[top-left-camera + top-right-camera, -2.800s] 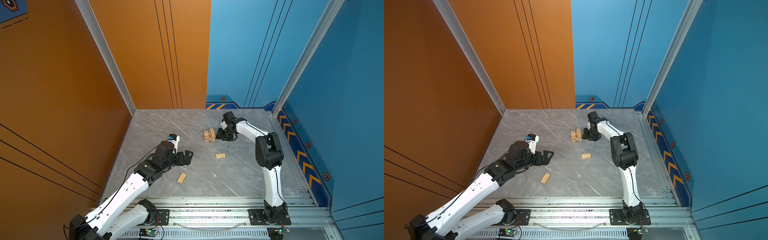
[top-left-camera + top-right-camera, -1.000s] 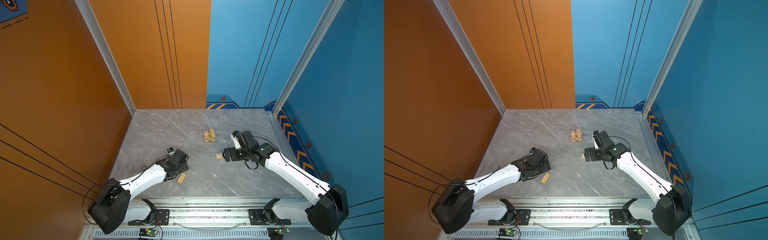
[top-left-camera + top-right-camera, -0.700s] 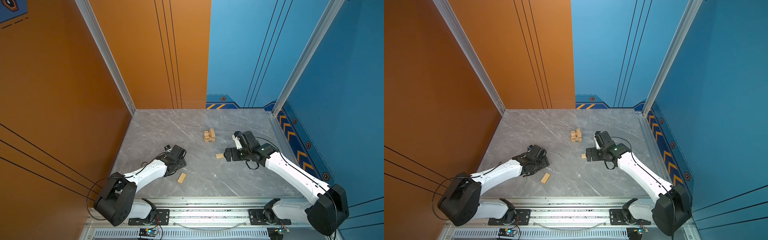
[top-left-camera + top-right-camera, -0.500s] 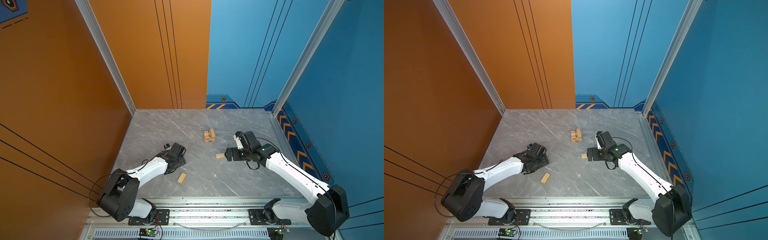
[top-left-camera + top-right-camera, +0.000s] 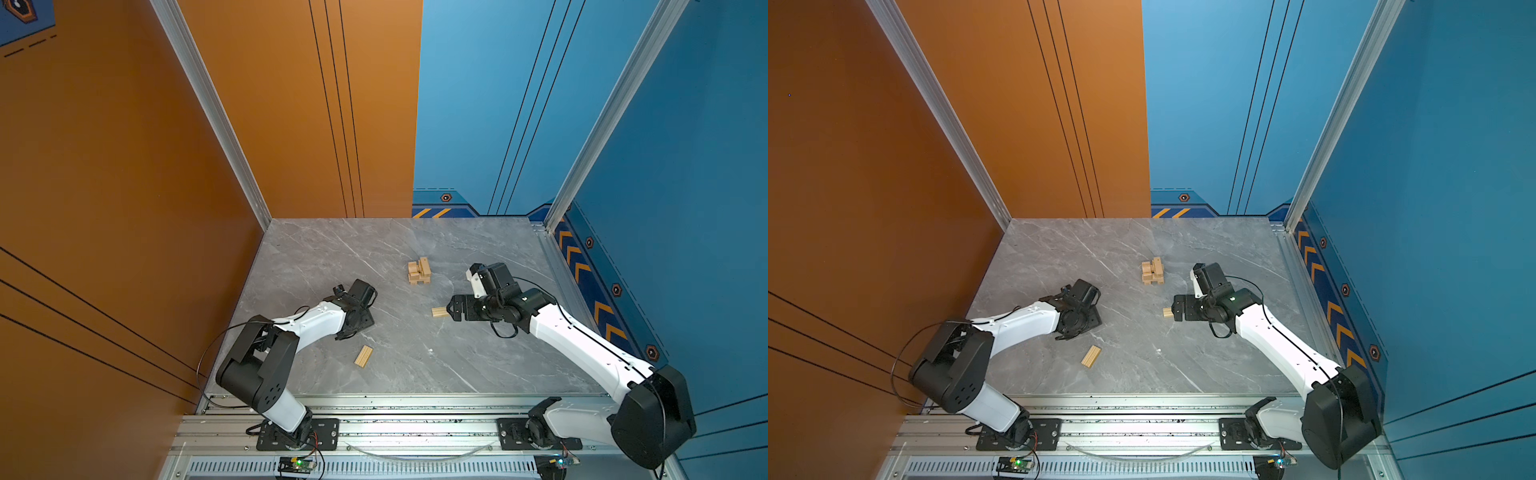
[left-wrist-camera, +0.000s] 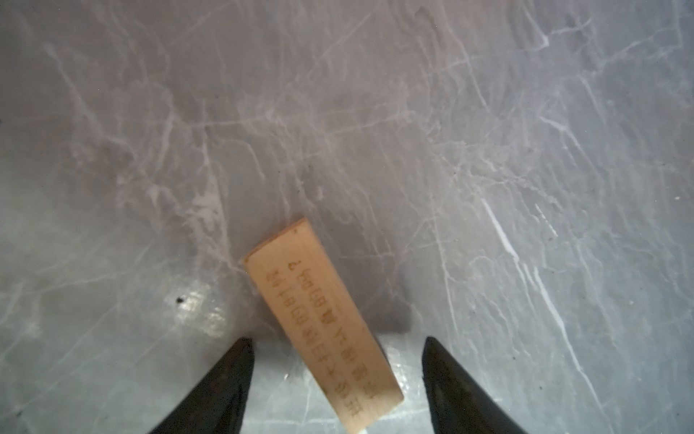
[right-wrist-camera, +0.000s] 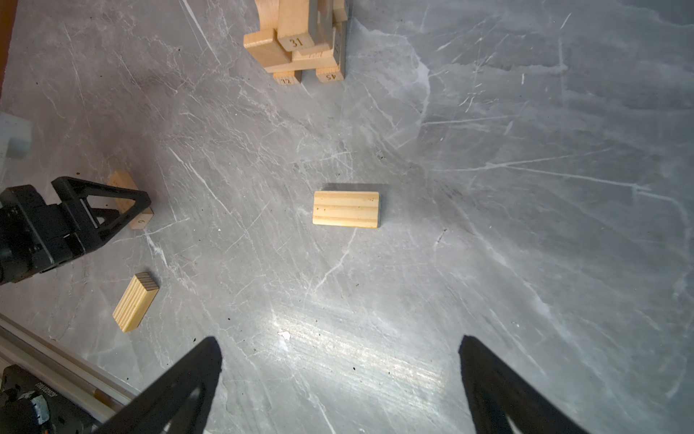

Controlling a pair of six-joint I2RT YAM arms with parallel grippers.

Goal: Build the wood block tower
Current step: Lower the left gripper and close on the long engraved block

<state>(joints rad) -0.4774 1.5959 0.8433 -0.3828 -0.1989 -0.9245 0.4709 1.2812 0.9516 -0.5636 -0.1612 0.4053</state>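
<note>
- Tower stands mid-frame, bare table all round.
- Left pincer spread astride printed bar, gaps both sides.
- Right pincer spread, grooved slab mid-frame ahead.

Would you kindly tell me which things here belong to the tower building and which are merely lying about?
Job: part-built tower; middle grooved slab; near grooved slab; numbered bar.
Not the job: marble table; front rail; small circuit board.

Bright even light in both top views, white glare streak on the desk in my right wrist view, short shadow behind a wood block, my left wrist view hazy, blurred
</note>
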